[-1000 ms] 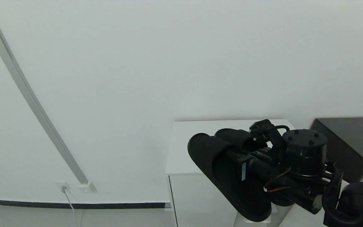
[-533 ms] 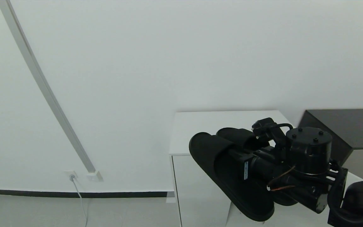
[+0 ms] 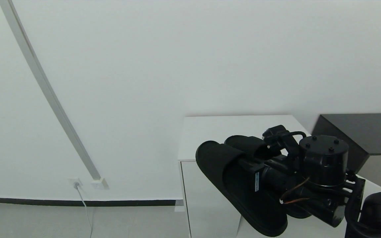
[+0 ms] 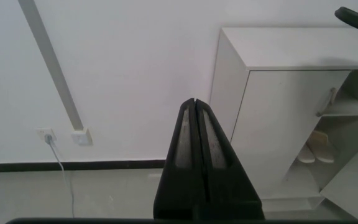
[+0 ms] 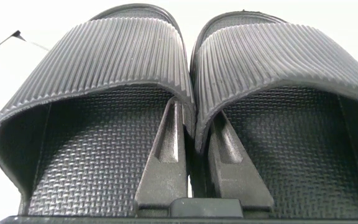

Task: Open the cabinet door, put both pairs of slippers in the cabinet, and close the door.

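Ahead of me a white wall takes up most of the head view, and against it stands the cabinet, with a dark unit just beside it on my right. From my left wrist the cabinet looks open: past its white front panel I can see a shelf and, lower down, a pale pair lying inside, so I judge the door is done and one pair is already stowed. The black slippers are the pair in hand; I hold them up in front of the cabinet's top corner, side by side, toes pointing away from my wrist. My right gripper has one finger inside each slipper and is squeezed in on the two inner walls where they meet, so both hang from one pinch. My left gripper is pressed fully together with nothing in it, hanging off to the left of the cabinet. So I take this to be the carrying stage of the second pair. The next move, as I see it, calls for lowering my right arm and swinging it round to the open side, keeping the soles level so neither slipper slides out of the pinch, then easing them onto a free shelf before I let go; the door comes after, probably with my left
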{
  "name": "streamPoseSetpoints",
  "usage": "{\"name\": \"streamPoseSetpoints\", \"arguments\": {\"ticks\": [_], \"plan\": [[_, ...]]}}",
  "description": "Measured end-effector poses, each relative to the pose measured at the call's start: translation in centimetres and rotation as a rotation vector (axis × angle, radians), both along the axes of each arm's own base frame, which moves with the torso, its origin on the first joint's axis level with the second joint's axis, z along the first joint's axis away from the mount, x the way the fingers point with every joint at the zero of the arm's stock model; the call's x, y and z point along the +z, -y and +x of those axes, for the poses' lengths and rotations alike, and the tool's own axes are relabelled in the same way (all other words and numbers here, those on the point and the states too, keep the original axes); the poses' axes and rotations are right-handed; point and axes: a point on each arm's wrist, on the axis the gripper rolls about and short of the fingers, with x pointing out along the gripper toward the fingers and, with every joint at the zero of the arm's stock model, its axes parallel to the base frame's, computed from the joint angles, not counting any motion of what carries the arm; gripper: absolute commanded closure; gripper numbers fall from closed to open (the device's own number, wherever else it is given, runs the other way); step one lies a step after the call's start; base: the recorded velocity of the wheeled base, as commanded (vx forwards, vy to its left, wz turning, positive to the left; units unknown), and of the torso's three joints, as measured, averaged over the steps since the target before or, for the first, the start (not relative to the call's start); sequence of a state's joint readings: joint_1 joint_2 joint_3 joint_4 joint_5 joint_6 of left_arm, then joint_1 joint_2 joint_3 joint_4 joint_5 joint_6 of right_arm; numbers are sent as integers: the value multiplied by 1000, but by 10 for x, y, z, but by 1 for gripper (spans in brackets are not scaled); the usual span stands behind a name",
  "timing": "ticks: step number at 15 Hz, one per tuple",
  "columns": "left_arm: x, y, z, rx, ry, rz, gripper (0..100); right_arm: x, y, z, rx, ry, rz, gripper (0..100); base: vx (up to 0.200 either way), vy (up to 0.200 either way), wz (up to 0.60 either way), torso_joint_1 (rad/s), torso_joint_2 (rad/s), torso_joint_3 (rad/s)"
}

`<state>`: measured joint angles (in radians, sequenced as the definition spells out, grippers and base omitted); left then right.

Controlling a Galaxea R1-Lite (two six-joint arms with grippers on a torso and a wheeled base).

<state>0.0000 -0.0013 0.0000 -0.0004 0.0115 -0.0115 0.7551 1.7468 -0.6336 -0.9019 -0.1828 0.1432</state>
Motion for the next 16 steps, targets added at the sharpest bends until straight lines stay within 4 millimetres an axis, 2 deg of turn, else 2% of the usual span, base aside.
{"name": "streamPoseSetpoints", "arguments": {"ticks": [7, 16], "plan": [[0, 0, 0, 0, 0, 0, 100, -2, 0, -2, 2, -4, -5, 100, 0, 0, 0, 0, 0, 0], [0, 0, 0, 0, 0, 1, 100, -2, -2, -4, 8, -3, -6, 100, 0, -200, 0, 2, 3, 2]]}}
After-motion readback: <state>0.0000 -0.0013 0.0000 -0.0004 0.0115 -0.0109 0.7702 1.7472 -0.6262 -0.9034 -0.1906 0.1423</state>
